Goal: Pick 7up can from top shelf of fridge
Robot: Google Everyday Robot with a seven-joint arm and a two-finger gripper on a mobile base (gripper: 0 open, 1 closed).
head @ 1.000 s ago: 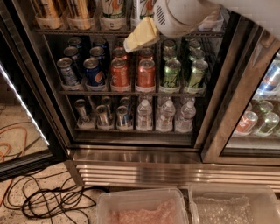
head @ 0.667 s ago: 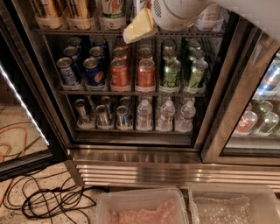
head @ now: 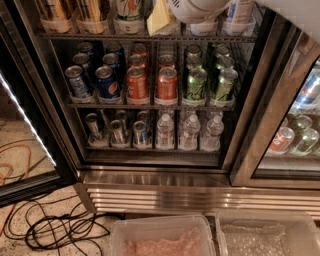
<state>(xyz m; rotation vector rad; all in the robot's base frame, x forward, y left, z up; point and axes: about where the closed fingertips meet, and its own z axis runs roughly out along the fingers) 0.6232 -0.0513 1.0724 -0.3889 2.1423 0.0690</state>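
The fridge [head: 165,192] stands open in front of me, its dark inside showing. The top shelf [head: 100,37] runs along the upper edge of the view. The 7up can [head: 129,10] stands on it left of centre, white with green lettering and an orange-red spot; its upper part is cut off by the frame. My gripper [head: 159,20] shows as a cream-coloured finger under the white arm [head: 200,7], just right of the 7up can and in front of the shelf's front row. Tan cans [head: 55,12] stand to the left of the 7up can.
The middle rack holds blue cans [head: 107,82], orange cans [head: 137,82] and green cans [head: 197,82]. The lower rack holds silver cans [head: 117,132] and water bottles [head: 165,131]. The open door [head: 25,125] is at left. Black cables [head: 60,230] lie on the floor. Clear plastic bins [head: 160,237] sit at the bottom.
The gripper has moved upward, from in front of the middle rack's top to the level of the top shelf's cans, close beside the 7up can.
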